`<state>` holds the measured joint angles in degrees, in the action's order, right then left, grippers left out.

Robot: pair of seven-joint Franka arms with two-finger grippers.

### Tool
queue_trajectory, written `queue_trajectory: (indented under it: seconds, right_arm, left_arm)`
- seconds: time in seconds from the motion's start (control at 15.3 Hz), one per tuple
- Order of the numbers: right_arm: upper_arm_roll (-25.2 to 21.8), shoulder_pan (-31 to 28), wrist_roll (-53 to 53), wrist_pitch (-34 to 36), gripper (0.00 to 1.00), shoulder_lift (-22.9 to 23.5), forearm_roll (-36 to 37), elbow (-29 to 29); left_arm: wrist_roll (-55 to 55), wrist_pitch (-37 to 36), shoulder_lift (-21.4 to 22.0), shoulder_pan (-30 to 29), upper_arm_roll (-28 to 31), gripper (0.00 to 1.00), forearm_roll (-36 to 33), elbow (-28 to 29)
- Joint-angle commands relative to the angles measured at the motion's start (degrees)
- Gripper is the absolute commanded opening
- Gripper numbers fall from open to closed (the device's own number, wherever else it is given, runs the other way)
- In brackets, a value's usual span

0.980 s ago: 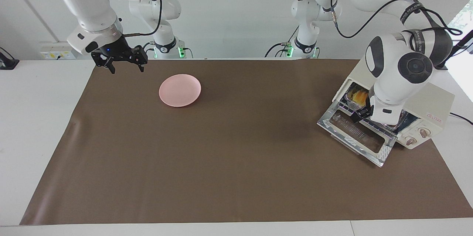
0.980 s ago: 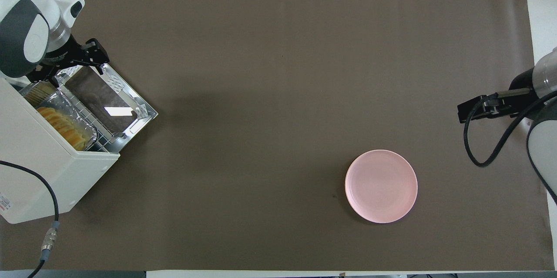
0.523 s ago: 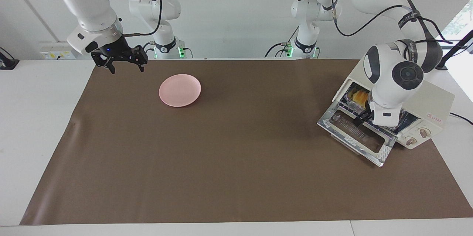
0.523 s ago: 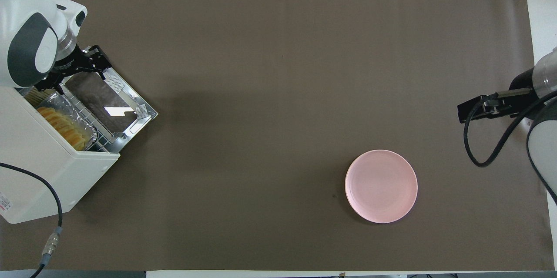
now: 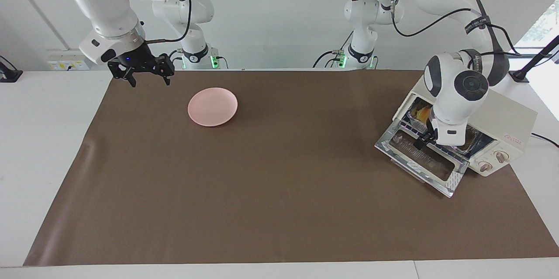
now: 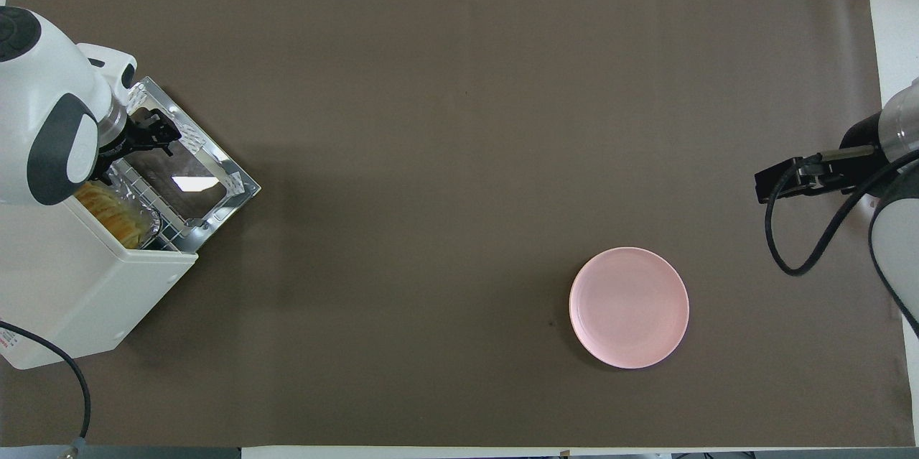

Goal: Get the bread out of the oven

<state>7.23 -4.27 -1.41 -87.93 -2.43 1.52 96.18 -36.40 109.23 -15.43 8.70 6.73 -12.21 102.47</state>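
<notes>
1. Your left gripper (image 6: 143,143) hangs over the oven (image 6: 79,286) door (image 5: 421,161), fingers spread, holding nothing; its wrist hides most of it.
2. The bread (image 6: 111,211) lies in a foil tray (image 6: 147,218) on the oven's rack, half covered by the arm.
3. Your right gripper (image 5: 146,79) waits open above the mat's edge, near the plate (image 5: 212,106).

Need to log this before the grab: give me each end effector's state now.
Left end effector: open, empty, over the oven's dropped door, near the bread.
Right end effector: open, empty, waiting near the pink plate.
</notes>
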Motion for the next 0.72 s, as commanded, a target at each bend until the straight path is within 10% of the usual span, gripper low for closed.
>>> queue_trajectory:
  seconds: [0.0,0.46,0.65]
  right_arm:
    - [0.77,-1.09,-1.49,-0.49,1.0,-1.17,0.77,1.38]
    - [0.77,-1.09,-1.49,-0.49,1.0,-1.17,0.77,1.38]
    - [0.77,-1.09,-1.49,-0.49,1.0,-1.17,0.77,1.38]
  left_arm:
    - [-1.48,2.39,2.77,-0.79,-0.23,1.0,-1.58,4.49]
    - [-1.74,3.0,2.86,-0.96,-0.14,1.0,-1.67,6.16]
    - [-1.74,3.09,2.95,-0.96,-0.14,0.64,-1.67,6.6]
